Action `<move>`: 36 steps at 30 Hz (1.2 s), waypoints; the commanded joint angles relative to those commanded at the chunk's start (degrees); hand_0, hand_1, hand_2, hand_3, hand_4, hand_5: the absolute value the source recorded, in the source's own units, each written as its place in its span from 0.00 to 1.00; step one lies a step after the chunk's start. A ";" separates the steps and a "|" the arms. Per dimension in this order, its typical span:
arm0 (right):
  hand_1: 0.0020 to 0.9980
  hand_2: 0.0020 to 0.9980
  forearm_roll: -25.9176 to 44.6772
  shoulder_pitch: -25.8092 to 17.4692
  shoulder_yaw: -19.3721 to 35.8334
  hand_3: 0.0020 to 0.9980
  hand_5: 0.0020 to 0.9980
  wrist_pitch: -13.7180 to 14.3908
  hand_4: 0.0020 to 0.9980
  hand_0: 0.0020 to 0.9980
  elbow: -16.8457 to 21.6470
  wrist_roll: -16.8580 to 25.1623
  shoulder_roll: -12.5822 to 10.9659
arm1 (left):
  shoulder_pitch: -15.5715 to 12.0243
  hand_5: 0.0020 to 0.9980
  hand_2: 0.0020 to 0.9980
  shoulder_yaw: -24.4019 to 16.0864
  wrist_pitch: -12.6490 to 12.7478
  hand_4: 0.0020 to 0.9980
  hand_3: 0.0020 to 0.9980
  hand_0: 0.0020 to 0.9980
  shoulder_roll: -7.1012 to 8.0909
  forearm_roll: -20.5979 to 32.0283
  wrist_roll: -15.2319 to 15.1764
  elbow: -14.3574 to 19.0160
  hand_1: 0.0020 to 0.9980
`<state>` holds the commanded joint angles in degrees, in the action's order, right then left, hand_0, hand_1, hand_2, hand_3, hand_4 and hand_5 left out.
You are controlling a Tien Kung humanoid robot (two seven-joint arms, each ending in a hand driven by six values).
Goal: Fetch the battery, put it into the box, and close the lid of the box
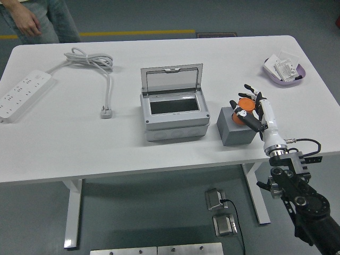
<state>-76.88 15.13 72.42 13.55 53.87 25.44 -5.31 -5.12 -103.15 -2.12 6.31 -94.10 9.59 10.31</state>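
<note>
White bench (79,143) over grey floor carries everything: toward its near right edge the orange battery (245,110) stands upright in a grey holder (236,127), presented for gripping. Right hand (251,110) has its fingers around it, still open, and contact is unclear. Beside it, mid-bench, the box (172,114) waits, lid (171,78) raised for loading.
</note>
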 joint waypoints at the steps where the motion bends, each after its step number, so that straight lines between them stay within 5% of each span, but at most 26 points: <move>1: 0.74 0.75 -0.07 -0.05 -0.11 0.87 0.40 0.04 0.89 0.72 0.05 -0.05 0.02 | -0.01 0.19 0.68 0.01 0.00 0.70 0.69 0.64 0.00 0.00 0.00 0.00 0.67; 6: 0.74 0.75 -0.64 -0.26 -0.50 0.87 0.40 0.31 0.89 0.72 -0.07 -0.39 0.20 | 0.05 0.19 0.68 0.14 -0.05 0.70 0.69 0.64 -0.02 0.02 -0.07 0.00 0.67; 7: 0.73 0.74 -0.79 -0.28 -0.57 0.87 0.28 0.40 0.85 0.68 -0.07 -0.47 0.21 | 0.06 0.19 0.68 0.16 -0.05 0.70 0.69 0.64 -0.02 0.02 -0.09 0.00 0.67; 12: 0.73 0.74 -1.63 -0.19 -0.93 0.87 0.28 1.16 0.85 0.68 0.05 -1.09 0.23 | 0.12 0.19 0.68 0.42 -0.09 0.70 0.69 0.64 -0.05 0.14 -0.06 0.00 0.67; 13: 0.73 0.74 -1.74 -0.18 -1.00 0.86 0.09 1.31 0.69 0.66 0.07 -1.21 0.24 | 0.13 0.20 0.68 0.45 -0.09 0.70 0.69 0.64 -0.05 0.15 -0.05 0.00 0.67; 18: 0.73 0.74 -2.08 -0.17 -1.37 0.86 0.09 2.10 0.69 0.66 -0.06 -1.82 0.26 | 0.20 0.20 0.68 0.61 -0.10 0.70 0.69 0.64 -0.01 0.21 -0.08 0.00 0.67; 19: 0.70 0.71 -2.12 -0.18 -1.44 0.84 0.00 2.24 0.28 0.65 -0.10 -2.00 0.25 | 0.22 0.19 0.68 0.63 -0.09 0.70 0.69 0.64 0.00 0.21 -0.09 0.00 0.67; 24: 0.70 0.71 -1.12 -0.20 -1.58 0.84 0.00 2.35 0.28 0.65 -0.23 -2.51 0.19 | 0.24 0.19 0.68 0.70 -0.09 0.70 0.69 0.64 0.02 0.23 -0.12 0.00 0.67; 25: 0.65 0.66 -0.84 -0.21 -1.59 0.79 0.00 2.32 0.15 0.63 -0.23 -2.56 0.18 | 0.23 0.19 0.68 0.71 -0.09 0.70 0.69 0.64 0.02 0.23 -0.11 0.00 0.67; 30: 0.65 0.66 0.89 -0.22 -1.53 0.79 0.00 2.05 0.15 0.63 -0.06 -3.01 0.20 | 0.14 0.19 0.68 0.76 -0.09 0.70 0.69 0.64 0.04 0.29 -0.03 0.00 0.67; 31: 0.62 0.61 1.17 -0.21 -1.51 0.71 0.00 1.98 0.00 0.58 0.01 -3.14 0.19 | 0.14 0.19 0.68 0.76 -0.09 0.70 0.69 0.64 0.05 0.30 -0.03 0.00 0.67; 36: 0.62 0.61 2.20 -0.16 -1.60 0.71 0.00 1.64 0.00 0.58 0.34 -3.75 0.15 | 0.18 0.19 0.68 0.72 -0.14 0.70 0.69 0.64 0.06 0.36 -0.09 0.00 0.67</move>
<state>-74.68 14.97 70.82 15.19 54.22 21.68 -5.16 -4.95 -102.43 -2.26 6.37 -93.74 9.50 10.31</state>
